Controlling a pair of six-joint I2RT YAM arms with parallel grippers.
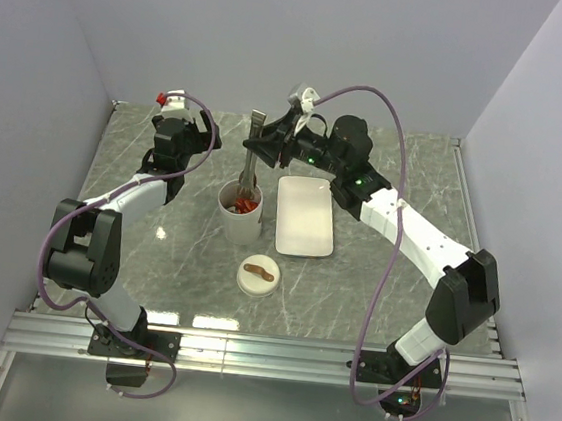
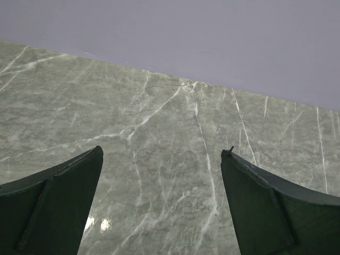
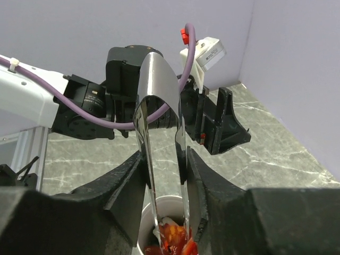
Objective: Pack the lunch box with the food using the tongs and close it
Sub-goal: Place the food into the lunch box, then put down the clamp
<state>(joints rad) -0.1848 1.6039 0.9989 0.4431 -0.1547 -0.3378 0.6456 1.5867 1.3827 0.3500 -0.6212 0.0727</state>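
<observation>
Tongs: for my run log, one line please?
right gripper holds tongs | tips in lunch box, food inside | lid off | left gripper open

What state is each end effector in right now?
Left end effector: open, empty.
Right end effector: closed on the tongs.

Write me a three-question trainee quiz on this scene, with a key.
1. True or false: the plate has no food on it.
2. The lid lies: A on the table, near the lunch box; B on the lunch box; C on the plate.
3. Which tool grips the tongs?
Key: 1 true; 2 A; 3 the right tool.
</observation>
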